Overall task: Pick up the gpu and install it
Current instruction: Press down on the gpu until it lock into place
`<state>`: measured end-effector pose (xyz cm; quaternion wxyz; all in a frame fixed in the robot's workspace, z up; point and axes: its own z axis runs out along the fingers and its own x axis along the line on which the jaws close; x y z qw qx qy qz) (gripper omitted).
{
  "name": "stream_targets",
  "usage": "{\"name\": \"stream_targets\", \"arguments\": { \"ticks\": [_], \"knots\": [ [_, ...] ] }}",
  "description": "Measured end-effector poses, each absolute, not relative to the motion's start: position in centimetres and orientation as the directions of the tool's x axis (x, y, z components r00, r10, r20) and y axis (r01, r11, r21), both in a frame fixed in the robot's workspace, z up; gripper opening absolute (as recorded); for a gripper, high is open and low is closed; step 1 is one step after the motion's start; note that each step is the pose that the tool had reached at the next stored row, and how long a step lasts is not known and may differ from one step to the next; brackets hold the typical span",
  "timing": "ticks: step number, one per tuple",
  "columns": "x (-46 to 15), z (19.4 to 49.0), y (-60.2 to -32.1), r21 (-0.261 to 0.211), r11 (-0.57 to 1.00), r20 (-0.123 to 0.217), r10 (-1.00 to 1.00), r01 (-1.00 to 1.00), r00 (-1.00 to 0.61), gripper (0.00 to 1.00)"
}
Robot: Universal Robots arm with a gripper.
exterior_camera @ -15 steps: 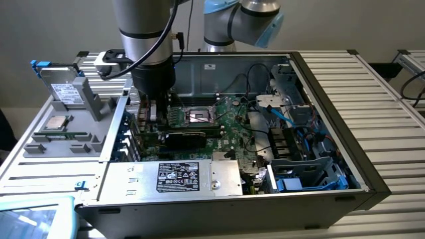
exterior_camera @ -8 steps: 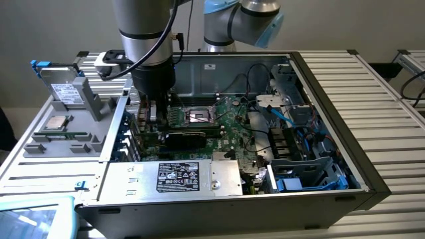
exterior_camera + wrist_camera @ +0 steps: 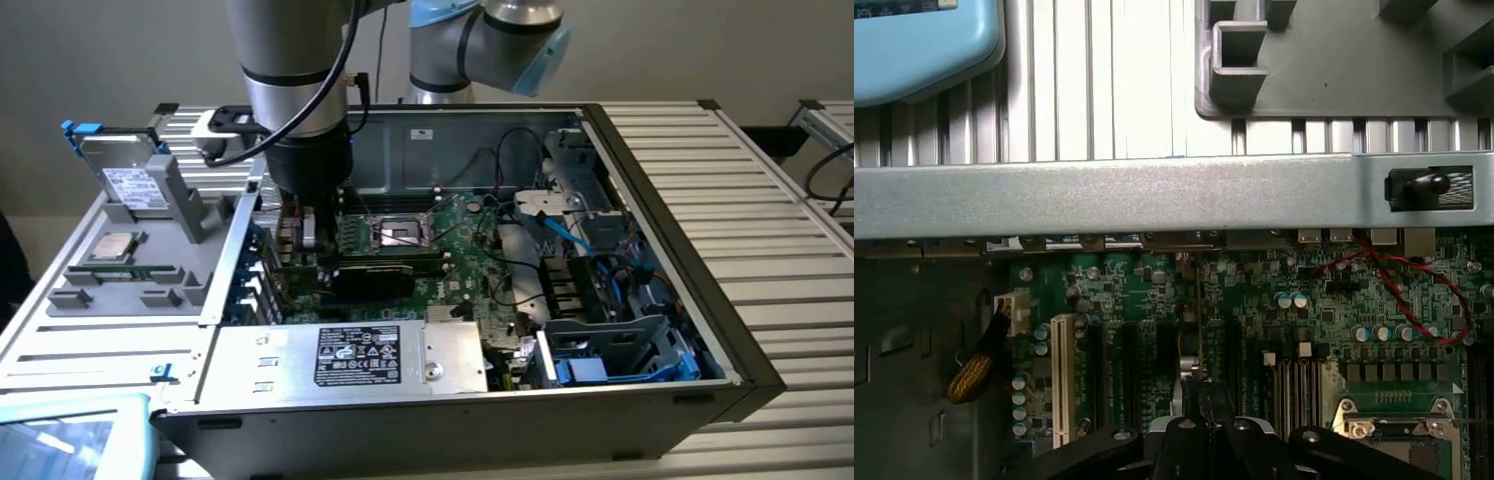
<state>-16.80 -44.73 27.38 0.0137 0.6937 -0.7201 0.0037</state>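
Note:
In the exterior view my gripper [image 3: 314,248] reaches down into the open computer case [image 3: 747,370], at the left side of the green motherboard [image 3: 454,260]. The gpu [image 3: 371,275] shows as a black block just beside the fingers, low over the expansion slots. From the wrist view the gpu [image 3: 1199,340] appears edge-on as a thin strip running out from between the black fingers [image 3: 1172,440]. My gripper [image 3: 1199,425] is shut on it. The card's lower edge and the slot beneath it are hidden.
A grey holder tray [image 3: 80,300] at the exterior view's left carries a silver hard drive [image 3: 134,185], a CPU [image 3: 114,245] and a RAM stick [image 3: 127,271]. The power supply [image 3: 360,355] fills the case front. The case rim [image 3: 1154,195], red wire [image 3: 1414,280] and white slot [image 3: 1062,370] lie near the card.

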Motion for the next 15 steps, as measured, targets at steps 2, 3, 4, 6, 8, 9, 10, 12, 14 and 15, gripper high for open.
{"name": "stream_targets", "arguments": {
  "ticks": [2,3,4,6,8,9,10,12,14,15],
  "knots": [
    [-16.8,27.2,-44.7,0.014,0.037,0.025,-0.999,-0.999,-0.037,0.14],
    [-16.8,27.2,-44.7,0.014,0.037,0.025,-0.999,-0.999,-0.037,0.14],
    [-16.8,27.1,-44.7,0.014,0.037,0.025,-0.999,-0.999,-0.037,0.14],
    [-16.8,26.9,-44.7,0.014,0.037,0.025,-0.999,-0.999,-0.037,0.14],
    [-16.8,26.8,-44.7,0.014,0.037,0.026,-0.999,-0.999,-0.037,0.14],
    [-16.8,26.7,-44.7,0.014,0.037,0.026,-0.999,-0.999,-0.037,0.14],
    [-16.8,26.6,-44.7,0.014,0.037,0.026,-0.999,-0.999,-0.037,0.14],
    [-16.8,26.4,-44.7,0.014,0.037,0.025,-0.999,-0.999,-0.037,0.14],
    [-16.8,26.1,-44.7,0.014,0.037,0.025,-0.999,-0.999,-0.037,0.14],
    [-16.8,26.0,-44.7,0.014,0.037,0.025,-0.999,-0.999,-0.037,0.14]
  ]
}}
